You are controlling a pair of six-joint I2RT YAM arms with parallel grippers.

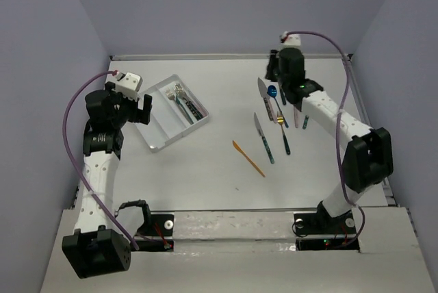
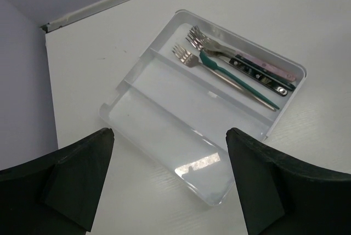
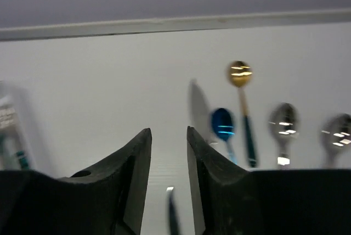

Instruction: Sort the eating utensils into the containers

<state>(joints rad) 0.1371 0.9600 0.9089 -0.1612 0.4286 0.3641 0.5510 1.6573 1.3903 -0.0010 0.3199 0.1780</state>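
- The left gripper (image 1: 137,110) is held over the near-left end of the tray (image 1: 159,137). In the left wrist view its fingers (image 2: 82,174) are spread wide, with nothing between them.
- The clear tray is set at a slant on the left half of the table (image 1: 205,183), and three long compartments are seen in it.
- About five utensils, forks (image 1: 183,98) among them, are laid side by side in the far-right compartment, heads toward the far wall. One has a teal handle (image 2: 236,80), one a dark handle (image 2: 258,76) and one a pink handle (image 2: 269,68).
- An orange knife (image 1: 248,158) is found alone on the table near the middle, well apart from the tray.
- Just to its right lies a teal-handled knife (image 1: 263,137), with a second silver knife (image 1: 262,90) farther back.
- A blue spoon (image 1: 272,92) and a gold spoon (image 1: 279,120) (dark-handled) are placed beside those knives.
- Two silver spoons (image 3: 283,119) are shown in the right wrist view, to the right of the gold one. In the top view they are mostly covered by the arm.
- The right gripper (image 1: 275,68) is positioned at the far end of this row of utensils. Its fingers (image 3: 137,158) are drawn to a narrow gap, and nothing can be seen clamped there. A slim dark shape below the gap is too blurred to identify.
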